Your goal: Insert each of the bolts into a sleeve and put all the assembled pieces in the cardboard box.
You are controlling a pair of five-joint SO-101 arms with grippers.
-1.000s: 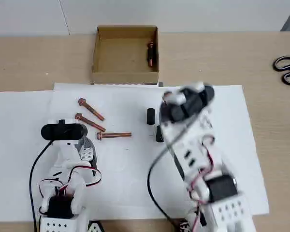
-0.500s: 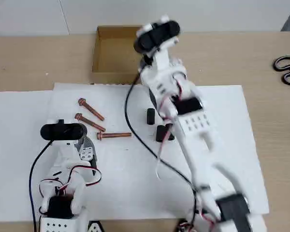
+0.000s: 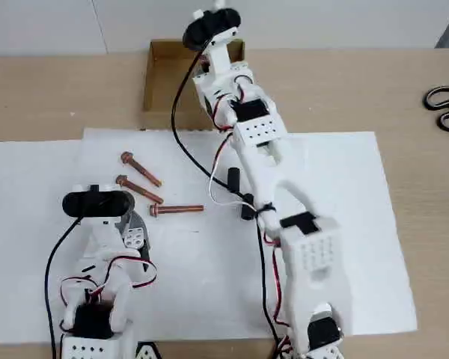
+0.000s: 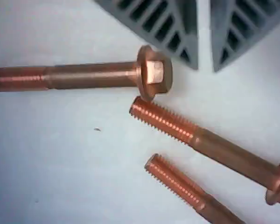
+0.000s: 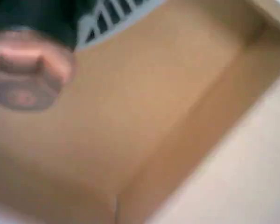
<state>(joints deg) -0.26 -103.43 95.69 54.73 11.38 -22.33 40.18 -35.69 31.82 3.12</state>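
My right gripper (image 3: pixel 209 75) hangs over the cardboard box (image 3: pixel 159 82), shut on an assembled piece: a copper bolt head (image 5: pixel 23 79) in a black sleeve (image 5: pixel 37 18), above the box floor (image 5: pixel 144 116). Three loose copper bolts (image 3: pixel 141 169) (image 3: pixel 139 189) (image 3: pixel 176 210) lie on the white paper. In the left wrist view they are the bolts (image 4: pixel 84 76) (image 4: pixel 205 142) (image 4: pixel 186 186). My left gripper (image 4: pixel 204 65) rests just short of them, its fingers (image 4: pixel 172 28) close together with nothing between. Two black sleeves (image 3: pixel 233 179) (image 3: pixel 246 209) stand beside the right arm.
A white paper sheet (image 3: pixel 45 179) covers the middle of the wooden table. Black-handled scissors (image 3: pixel 445 105) lie at the far right edge. The right arm stretches across the paper from the front edge to the box and hides the box's right side.
The right arm has swung from above the sleeves forward to the box, carrying the assembled piece. The left arm and the three bolts have not moved.
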